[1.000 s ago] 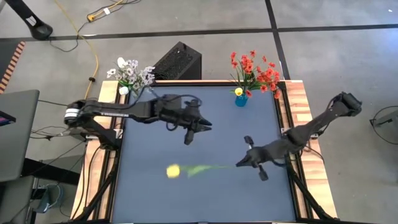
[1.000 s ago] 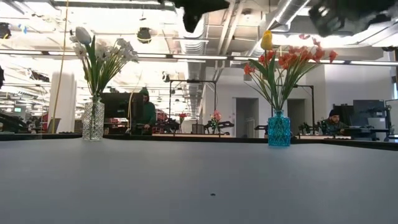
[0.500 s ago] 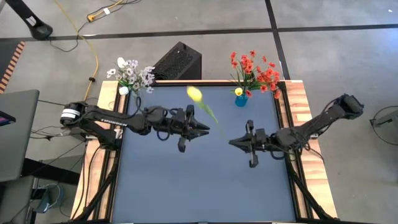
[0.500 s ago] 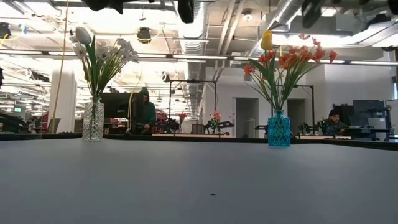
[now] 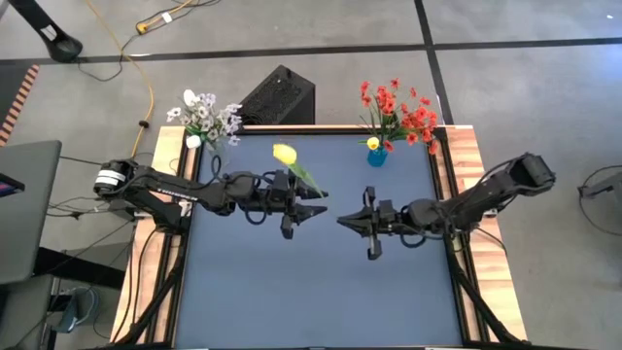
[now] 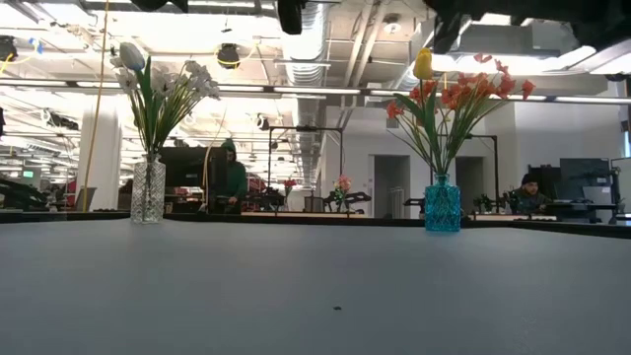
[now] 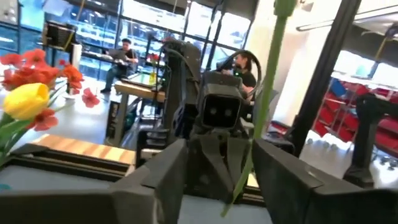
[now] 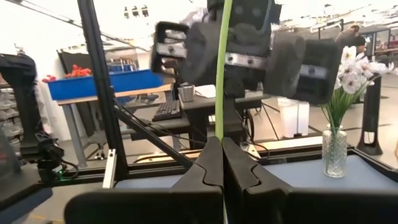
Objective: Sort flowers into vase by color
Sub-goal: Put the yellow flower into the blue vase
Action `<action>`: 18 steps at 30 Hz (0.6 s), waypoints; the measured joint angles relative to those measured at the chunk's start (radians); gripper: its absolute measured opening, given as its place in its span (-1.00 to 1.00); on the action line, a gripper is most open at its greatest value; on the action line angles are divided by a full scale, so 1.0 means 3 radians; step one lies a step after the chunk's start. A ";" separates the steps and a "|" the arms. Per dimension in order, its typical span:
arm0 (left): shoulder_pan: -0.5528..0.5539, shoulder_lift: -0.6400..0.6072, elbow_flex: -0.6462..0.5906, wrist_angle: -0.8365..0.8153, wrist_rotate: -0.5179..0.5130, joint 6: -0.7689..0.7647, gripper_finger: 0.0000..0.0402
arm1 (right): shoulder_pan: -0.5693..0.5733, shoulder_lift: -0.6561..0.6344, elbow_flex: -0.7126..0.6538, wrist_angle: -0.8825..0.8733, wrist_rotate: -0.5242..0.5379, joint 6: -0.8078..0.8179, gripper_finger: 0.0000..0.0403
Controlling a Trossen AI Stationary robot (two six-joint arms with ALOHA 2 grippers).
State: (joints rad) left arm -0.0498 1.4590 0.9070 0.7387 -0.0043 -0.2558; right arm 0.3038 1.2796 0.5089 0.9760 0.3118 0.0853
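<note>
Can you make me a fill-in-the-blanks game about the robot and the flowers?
1. The flower up in the air between the two arms has a ___ bloom.
2. The red flowers stand in a ___ vase.
3. The right gripper is shut on the flower's thin green ___.
4. The left gripper has its fingers ___ around that flower.

Missing words: yellow; blue; stem; open
</note>
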 joint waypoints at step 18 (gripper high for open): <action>-0.0013 0.0000 0.0000 0.0123 -0.0050 0.0239 -0.74 | -0.0108 0.0206 0.0166 -0.0001 -0.0002 -0.0024 -0.92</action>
State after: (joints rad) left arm -0.0536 1.4590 0.9070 0.7757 -0.0194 -0.1841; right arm 0.2714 1.3415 0.5587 0.9758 0.3114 0.0780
